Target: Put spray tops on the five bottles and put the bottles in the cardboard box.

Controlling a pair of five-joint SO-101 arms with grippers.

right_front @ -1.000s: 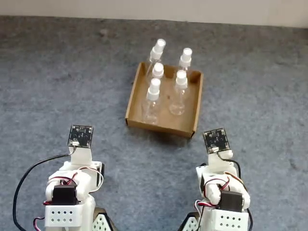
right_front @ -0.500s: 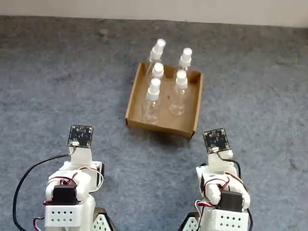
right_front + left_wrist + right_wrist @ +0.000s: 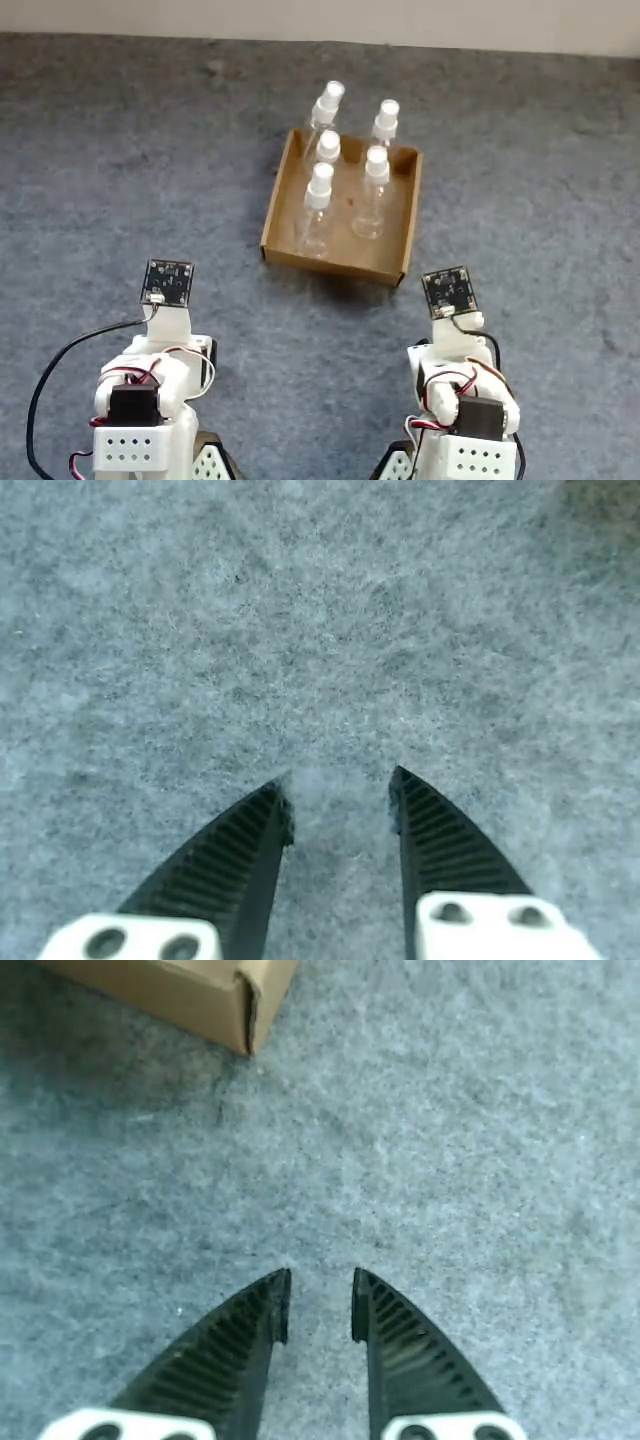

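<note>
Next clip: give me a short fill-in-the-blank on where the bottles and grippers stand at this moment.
1. The brown cardboard box holds ____ clear plastic bottles.
2. Every bottle carries a ____ spray top.
3. The left gripper and right gripper, jaws apart over the grey carpet, hold ____.
Missing words: five; white; nothing.

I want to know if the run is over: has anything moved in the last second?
Nothing visibly changed. The five bottles stand as before in the cardboard box with their spray tops on. Both arms stay drawn back at the near side, with the left gripper and the right gripper open above the grey mat, holding nothing.
</note>
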